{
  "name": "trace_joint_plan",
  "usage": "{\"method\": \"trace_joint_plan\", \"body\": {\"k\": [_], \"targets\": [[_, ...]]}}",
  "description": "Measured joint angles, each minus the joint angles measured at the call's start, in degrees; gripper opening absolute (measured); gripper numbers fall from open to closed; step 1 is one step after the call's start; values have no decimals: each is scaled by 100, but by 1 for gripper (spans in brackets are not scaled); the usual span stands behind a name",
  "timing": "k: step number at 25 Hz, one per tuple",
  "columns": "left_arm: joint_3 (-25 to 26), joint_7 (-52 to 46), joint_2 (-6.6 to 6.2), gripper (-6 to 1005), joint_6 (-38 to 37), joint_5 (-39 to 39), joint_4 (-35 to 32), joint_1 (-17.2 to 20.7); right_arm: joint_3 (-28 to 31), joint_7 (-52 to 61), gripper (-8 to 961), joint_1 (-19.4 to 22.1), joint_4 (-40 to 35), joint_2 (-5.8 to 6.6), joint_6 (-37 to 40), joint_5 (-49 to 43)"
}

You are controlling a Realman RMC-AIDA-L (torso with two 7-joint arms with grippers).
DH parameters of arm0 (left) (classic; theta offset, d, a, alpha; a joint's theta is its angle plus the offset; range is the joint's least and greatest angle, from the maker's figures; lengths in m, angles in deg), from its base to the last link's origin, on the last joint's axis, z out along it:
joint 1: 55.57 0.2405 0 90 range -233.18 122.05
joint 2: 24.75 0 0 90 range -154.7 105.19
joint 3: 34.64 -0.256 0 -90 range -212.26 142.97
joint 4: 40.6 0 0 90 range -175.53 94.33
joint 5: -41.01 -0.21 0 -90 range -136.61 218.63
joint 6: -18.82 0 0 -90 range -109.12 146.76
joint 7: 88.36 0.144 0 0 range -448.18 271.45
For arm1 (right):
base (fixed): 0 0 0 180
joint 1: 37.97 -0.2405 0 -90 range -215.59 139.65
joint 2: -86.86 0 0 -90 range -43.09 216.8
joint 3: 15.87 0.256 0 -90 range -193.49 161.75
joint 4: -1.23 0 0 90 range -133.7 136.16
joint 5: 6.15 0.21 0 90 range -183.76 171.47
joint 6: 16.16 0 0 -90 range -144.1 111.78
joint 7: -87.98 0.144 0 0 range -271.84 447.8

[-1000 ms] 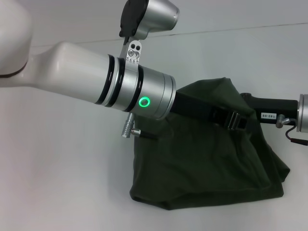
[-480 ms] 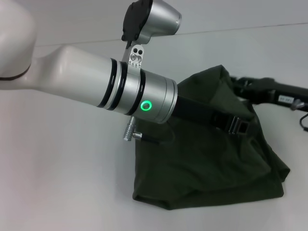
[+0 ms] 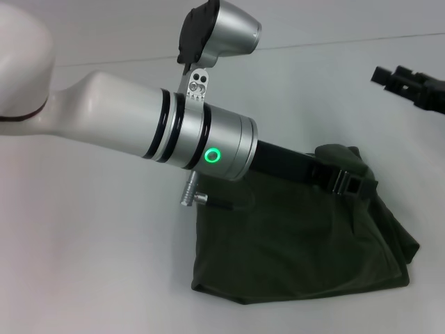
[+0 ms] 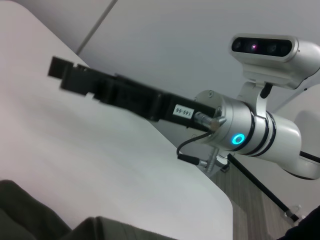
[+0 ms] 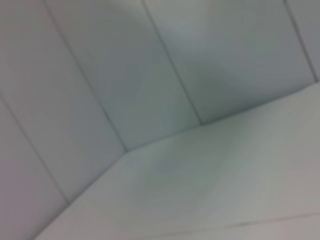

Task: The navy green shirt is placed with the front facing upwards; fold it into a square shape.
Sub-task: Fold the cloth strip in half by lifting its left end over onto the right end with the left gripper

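The left end effector (image 3: 350,182) appears to pinch the far edge of the navy green shirt (image 3: 299,250), bunched beneath it on the worktop (image 3: 90,257). The right end effector (image 3: 389,76) hangs clear beyond, grip unclear.

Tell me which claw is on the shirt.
The left claw: it rests on the shirt's far edge. The right claw hangs in the air beyond it, touching nothing.

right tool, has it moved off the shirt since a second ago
Yes. In the head view the right tool has pulled up and away from the navy green shirt, now clear over the table.
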Motion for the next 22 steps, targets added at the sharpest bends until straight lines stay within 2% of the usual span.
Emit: {"method": "trace_joint_plan", "body": {"k": [4,10,16,21,22], "targets": [[-34,75,0,12,125,126,145,-71,89,-2,688,6,0,-3,102,112],[-73,293,0,13,258,420,548,-185,73,-8,907,-14,17,4,81,146],[-75,492,0,8,296,739,570,-85,60,-12,905,-57,39,20,66,145],[-237,937,0,81,236,1173,582,22,73,-7,903,-59,23,27,73,146],[-279,971,0,125,239,1195,585,23,80,-5,903,-61,18,26,83,146]]}}
